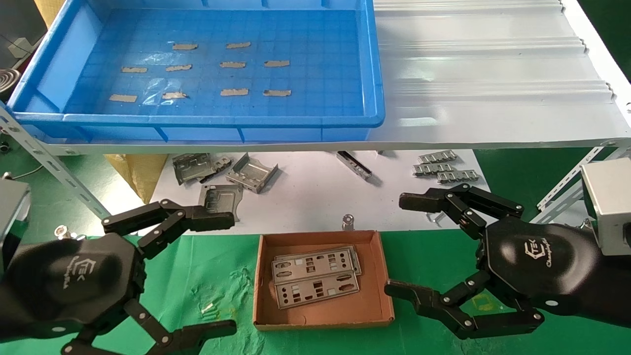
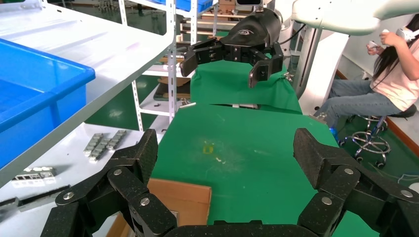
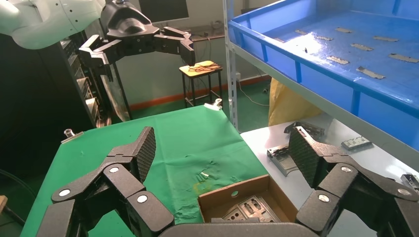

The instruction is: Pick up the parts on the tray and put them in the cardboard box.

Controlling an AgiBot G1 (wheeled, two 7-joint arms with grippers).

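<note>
The blue tray point(image 1: 197, 120) sits on the white shelf at the back left; its gridded floor shows only tan tape scraps. The cardboard box point(image 1: 323, 319) lies on the green cloth at front centre. Silver punched parts point(image 1: 315, 283) are stacked flat inside it, also visible in the right wrist view point(image 3: 249, 207). My left gripper point(image 1: 227, 273) hangs open left of the box, holding nothing point(image 2: 228, 153). My right gripper point(image 1: 399, 245) hangs open right of the box, also holding nothing point(image 3: 222, 148). Neither gripper touches the box.
Bent grey brackets point(image 1: 251, 172) and ribbed strips point(image 1: 443, 167) lie on white paper under the shelf. A small metal cylinder point(image 1: 348, 222) stands just behind the box. Slotted shelf struts point(image 1: 49, 162) slant at both sides. A seated person point(image 2: 390, 84) is beyond the table.
</note>
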